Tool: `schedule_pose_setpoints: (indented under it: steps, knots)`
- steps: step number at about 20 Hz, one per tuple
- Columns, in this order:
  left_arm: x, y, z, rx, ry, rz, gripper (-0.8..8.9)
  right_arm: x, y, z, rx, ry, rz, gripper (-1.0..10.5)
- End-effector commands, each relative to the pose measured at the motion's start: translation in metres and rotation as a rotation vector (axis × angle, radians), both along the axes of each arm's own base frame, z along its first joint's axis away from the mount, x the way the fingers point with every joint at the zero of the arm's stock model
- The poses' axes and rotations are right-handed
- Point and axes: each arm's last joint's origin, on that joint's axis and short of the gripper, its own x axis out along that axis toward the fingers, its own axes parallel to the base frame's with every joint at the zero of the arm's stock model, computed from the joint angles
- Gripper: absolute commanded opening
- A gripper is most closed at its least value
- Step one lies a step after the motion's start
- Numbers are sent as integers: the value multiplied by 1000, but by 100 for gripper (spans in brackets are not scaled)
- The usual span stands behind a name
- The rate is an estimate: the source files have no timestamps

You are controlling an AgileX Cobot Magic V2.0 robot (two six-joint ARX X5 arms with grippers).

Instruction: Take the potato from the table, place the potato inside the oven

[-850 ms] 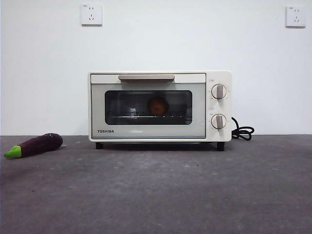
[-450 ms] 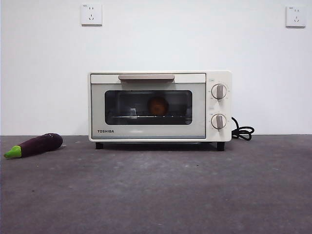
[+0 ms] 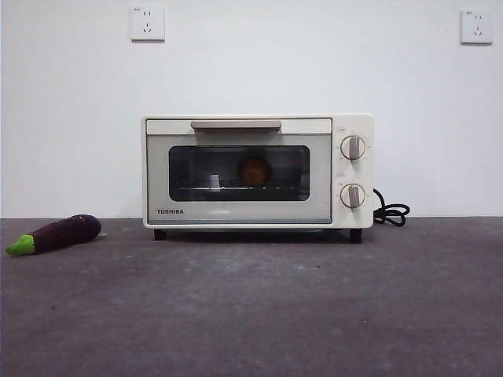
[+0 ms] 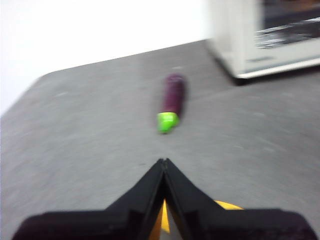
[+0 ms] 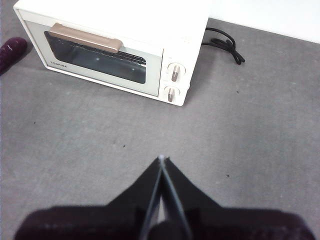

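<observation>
The cream-white oven (image 3: 258, 171) stands at the back of the table (image 3: 251, 306) with its door closed. Through the dark glass I make out the orange-brown potato (image 3: 255, 170) resting on the rack inside. The front view holds neither arm. My left gripper (image 4: 163, 162) hovers shut and empty above the table, short of the eggplant, with the oven's corner (image 4: 260, 37) beyond. My right gripper (image 5: 161, 159) is shut and empty too, high over the table in front of the oven (image 5: 112, 47).
A purple eggplant (image 3: 56, 233) with a green stem lies on the table left of the oven, also seen from the left wrist (image 4: 171, 100). A black cord (image 3: 391, 210) coils behind the oven's right side. Two wall sockets sit high on the white wall.
</observation>
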Motion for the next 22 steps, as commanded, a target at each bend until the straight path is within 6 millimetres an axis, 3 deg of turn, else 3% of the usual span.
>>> schedule_pose_setpoints:
  steps: [1,22]
  knots:
    - [1,2,-5,-54,-18,68,-4,0,0,-3,-22,18,1,1]
    - [2,1,-6,-153,-16,35,-4,0,0,-3,-22,18,1,1]
